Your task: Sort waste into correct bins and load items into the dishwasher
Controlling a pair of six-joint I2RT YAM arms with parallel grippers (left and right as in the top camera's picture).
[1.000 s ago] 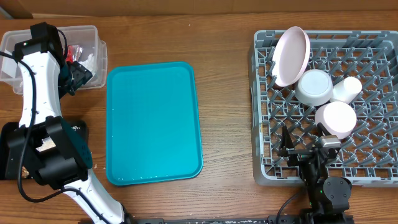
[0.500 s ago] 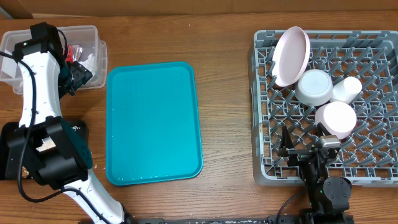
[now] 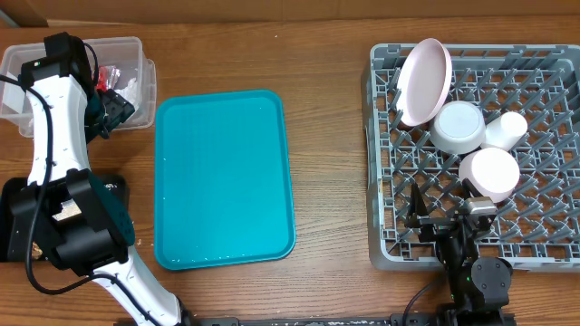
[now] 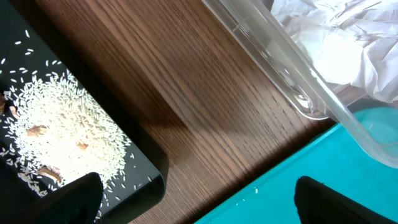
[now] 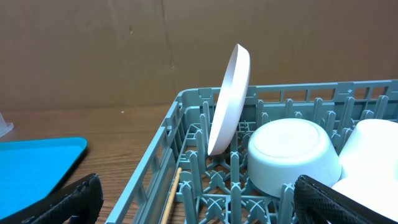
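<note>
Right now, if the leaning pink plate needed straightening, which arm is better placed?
Right. The open right gripper sits at the near edge of the dish rack, facing the plate; the left gripper is far off by the clear tub.

I count one dish rack, one pale-pink plate, two bowls, a first bowl and a second bowl, one white cup, one teal tray, one clear tub, one black tray, one paper napkin.

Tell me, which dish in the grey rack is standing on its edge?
The large pale-pink plate in the rack's far left corner. It stands nearly upright between pegs; the bowl beside it and the nearer bowl rest bottom-up.
</note>
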